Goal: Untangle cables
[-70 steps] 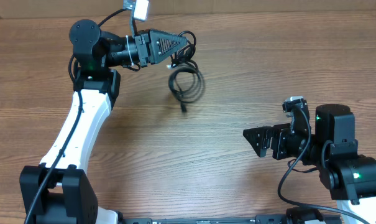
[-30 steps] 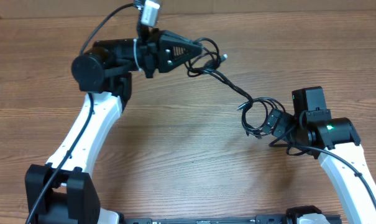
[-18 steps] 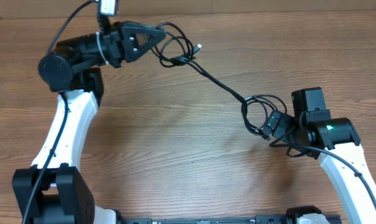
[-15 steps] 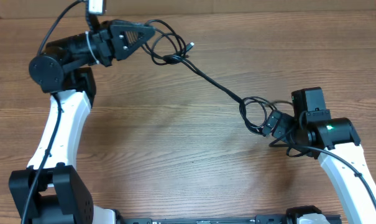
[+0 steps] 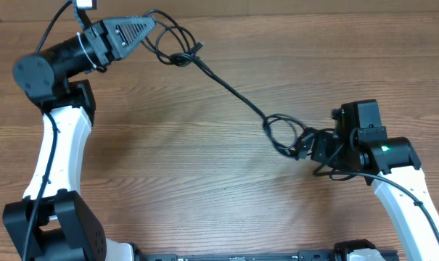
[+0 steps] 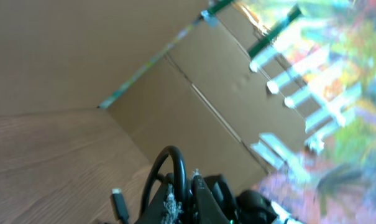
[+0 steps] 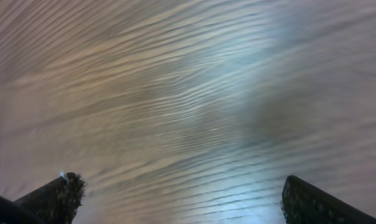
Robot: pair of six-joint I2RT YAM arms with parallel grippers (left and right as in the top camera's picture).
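Evidently the left pincer (image 5: 151,29), clamped on the cables (image 5: 230,88) at the frame's upper left, holds one end up so a strand runs in a long diagonal down to loops on the bench (image 5: 154,174), right of centre, beside the wide, empty right pincer (image 5: 302,146).

- Brown wood-grain table (image 5: 204,181) fills the overhead view, grain running side to side.
- Pale strip (image 5: 292,6) along the table's far edge, past the left gripper (image 5: 150,29).
- Soft bluish glare on the tabletop (image 7: 237,81), ahead of the right gripper (image 7: 181,196).
- Beyond the left gripper: plain cardboard wall (image 6: 194,118) with a seam, and green tape (image 6: 147,71) along its edge.
- To that gripper's upper right: blurred bright colours and white slats (image 6: 293,93); can't tell what they are.
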